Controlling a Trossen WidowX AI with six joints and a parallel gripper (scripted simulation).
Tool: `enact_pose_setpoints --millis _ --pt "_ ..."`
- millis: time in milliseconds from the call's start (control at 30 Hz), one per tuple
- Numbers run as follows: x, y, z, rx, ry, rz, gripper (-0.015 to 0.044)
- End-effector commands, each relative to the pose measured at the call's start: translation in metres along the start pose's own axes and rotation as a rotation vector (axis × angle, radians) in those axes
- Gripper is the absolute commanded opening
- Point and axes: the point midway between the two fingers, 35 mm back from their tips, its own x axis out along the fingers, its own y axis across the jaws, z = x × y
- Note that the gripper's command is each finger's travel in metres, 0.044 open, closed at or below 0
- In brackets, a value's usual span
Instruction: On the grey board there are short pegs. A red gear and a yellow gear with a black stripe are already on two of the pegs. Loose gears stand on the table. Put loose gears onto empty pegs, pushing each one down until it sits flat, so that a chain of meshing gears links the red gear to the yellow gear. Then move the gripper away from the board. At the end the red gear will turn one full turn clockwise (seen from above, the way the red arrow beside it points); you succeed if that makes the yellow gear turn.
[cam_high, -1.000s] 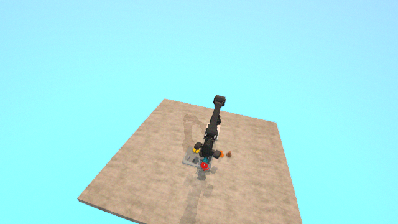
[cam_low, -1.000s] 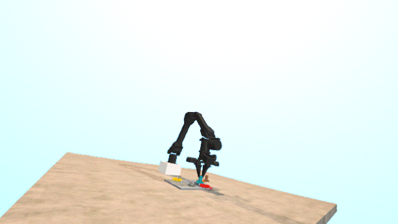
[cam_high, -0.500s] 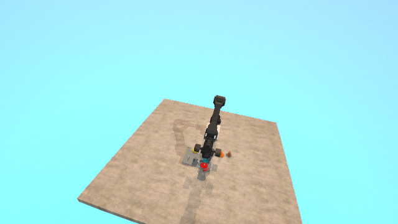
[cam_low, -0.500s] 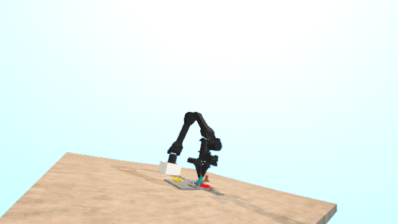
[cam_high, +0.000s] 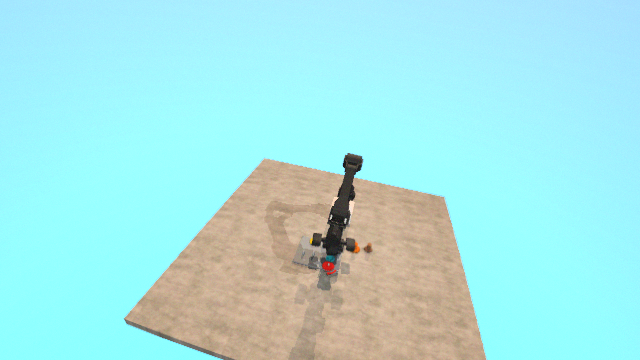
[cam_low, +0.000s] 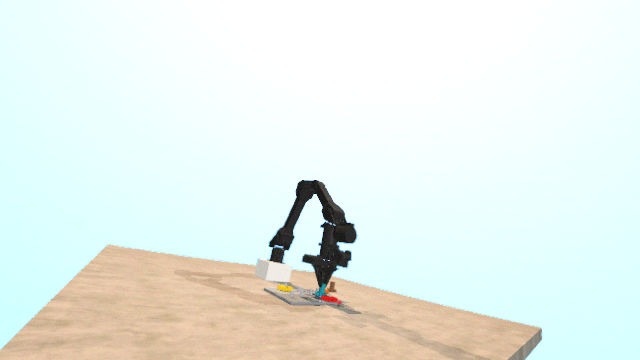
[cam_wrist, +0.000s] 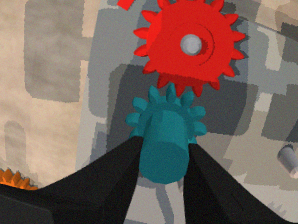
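My gripper (cam_wrist: 164, 149) (cam_low: 322, 286) is shut on the upright stem of a teal gear (cam_wrist: 167, 117) (cam_low: 320, 292) (cam_high: 330, 259), low over the grey board (cam_wrist: 107, 30) (cam_low: 295, 302) (cam_high: 298, 259). The teal teeth are right beside the lower teeth of the red gear (cam_wrist: 165, 45) (cam_high: 328, 266) (cam_low: 329, 298), which sits on its peg. The teal gear hides what is under it; I cannot tell whether it sits flat. The yellow gear (cam_low: 285, 288) is at the board's far side. An empty peg (cam_wrist: 288, 161) stands to the right in the wrist view.
An orange gear (cam_high: 356, 248) (cam_wrist: 15, 181) stands on the table beside the board, and a brown gear (cam_high: 368, 248) (cam_low: 332, 287) stands farther out. The arm's white base block (cam_low: 273, 270) is behind the board. Arm shadows lie across the board and table (cam_high: 400, 300).
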Motion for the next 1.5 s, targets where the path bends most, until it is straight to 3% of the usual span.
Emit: enact_pose_setpoints --millis 0,433,467,667,1100,1467 --pt "0.001 0.001 0.000 0.086 0.000 0.000 0.0000" --pt "0.004 0.000 0.000 0.423 0.000 0.000 0.0000" --pt "0.004 0.000 0.000 0.424 0.000 0.000 0.0000" --pt "0.002 0.000 0.000 0.350 0.000 0.000 0.0140" --pt "-0.046 0.000 0.000 0.167 -0.001 0.000 0.0140" --pt "-0.039 0.114 -0.040 0.758 0.011 0.007 0.0429"
